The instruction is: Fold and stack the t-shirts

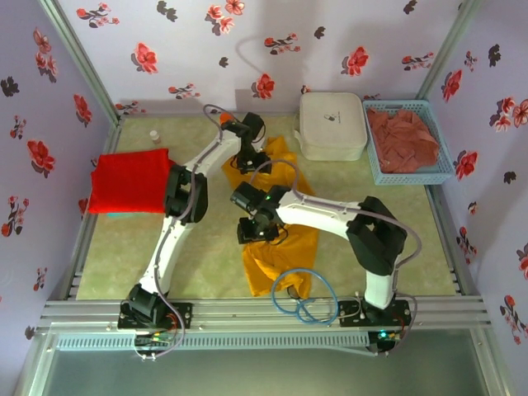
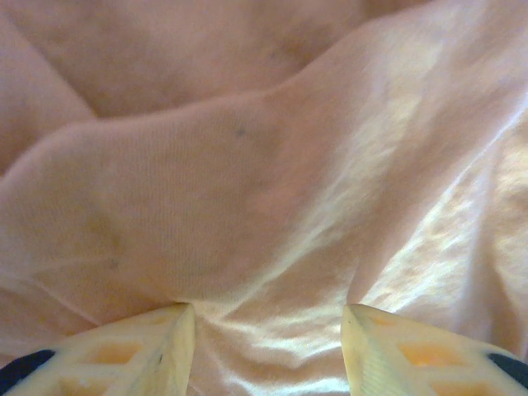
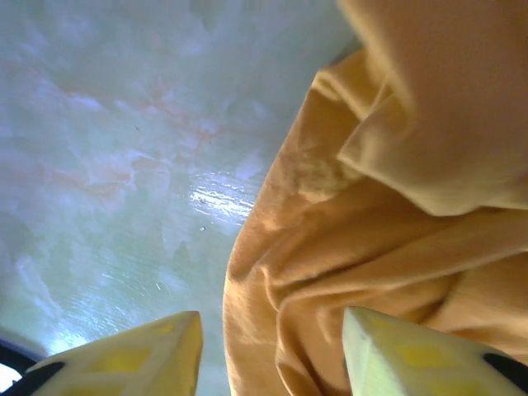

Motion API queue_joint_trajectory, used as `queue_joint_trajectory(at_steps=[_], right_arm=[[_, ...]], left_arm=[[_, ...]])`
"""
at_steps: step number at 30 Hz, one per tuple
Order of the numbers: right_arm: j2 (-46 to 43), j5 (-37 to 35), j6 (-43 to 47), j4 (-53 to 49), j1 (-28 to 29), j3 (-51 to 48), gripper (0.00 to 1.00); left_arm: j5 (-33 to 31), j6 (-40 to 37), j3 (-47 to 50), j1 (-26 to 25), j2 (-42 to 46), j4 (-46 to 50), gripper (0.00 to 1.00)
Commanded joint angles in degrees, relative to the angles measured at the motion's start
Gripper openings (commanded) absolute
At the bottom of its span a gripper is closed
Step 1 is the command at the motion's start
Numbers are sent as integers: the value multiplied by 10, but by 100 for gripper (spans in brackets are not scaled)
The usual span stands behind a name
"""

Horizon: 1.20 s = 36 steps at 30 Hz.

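Golden-yellow t-shirt (image 1: 276,260), rumpled, lying lengthwise, soft creased folds

Probably a robotics lab test cell: flowered wall panels (image 1: 272,25) enclose the green marbled table (image 1: 115,247) on three sides; aluminium rails (image 1: 247,309) along its near edge carry two arms, left (image 1: 177,223) and right (image 1: 330,216).

**Top external:** fixed high above and behind the arm bases, looking down on the whole surface (image 1: 124,247), with the golden-yellow shirt (image 1: 276,264) mid-frame.
**Left wrist:** very close over cloth at the shirt's far end, left fingers (image 2: 140,355) at the frame bottom.
**Right wrist:** close over the shirt's edge and the bare surface beside it, right fingers (image 3: 148,355) at the frame bottom.
**Shared:** the shirt.
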<state>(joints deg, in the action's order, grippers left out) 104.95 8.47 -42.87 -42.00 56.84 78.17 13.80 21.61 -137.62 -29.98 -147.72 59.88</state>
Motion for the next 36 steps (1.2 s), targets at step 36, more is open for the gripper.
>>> queue_joint_trajectory(at_steps=[36], right_arm=[[369,-51,162,-25,-234,435,59]], left_arm=[[-106,77,735,43,655,-122,53]])
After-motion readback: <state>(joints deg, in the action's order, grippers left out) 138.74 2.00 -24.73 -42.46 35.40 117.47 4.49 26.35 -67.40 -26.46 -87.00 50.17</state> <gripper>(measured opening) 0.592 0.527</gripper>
